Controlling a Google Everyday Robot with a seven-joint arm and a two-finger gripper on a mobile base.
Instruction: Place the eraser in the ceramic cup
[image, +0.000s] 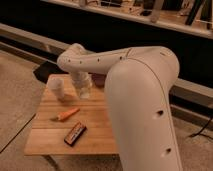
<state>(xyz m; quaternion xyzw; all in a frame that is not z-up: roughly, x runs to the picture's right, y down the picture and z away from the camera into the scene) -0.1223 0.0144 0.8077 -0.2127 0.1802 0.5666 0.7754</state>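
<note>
Jaws together on the gripper, pointing down just beside the cup, well above the surface; the eraser cannot be made out at the pale tip. Cup upright near the surface's far corner; an orange stick and a dark bar lie nearer the front edge.

— How's the light?
— Dim and warm. The jaws hang well above the wooden worktop, just beside the ceramic cup; behind them it is near black.
— Shadows, glare?
— Faint, soft-edged shadows. The arm, nearer than the jaws, shines palest. Everything looks blurred.
</note>
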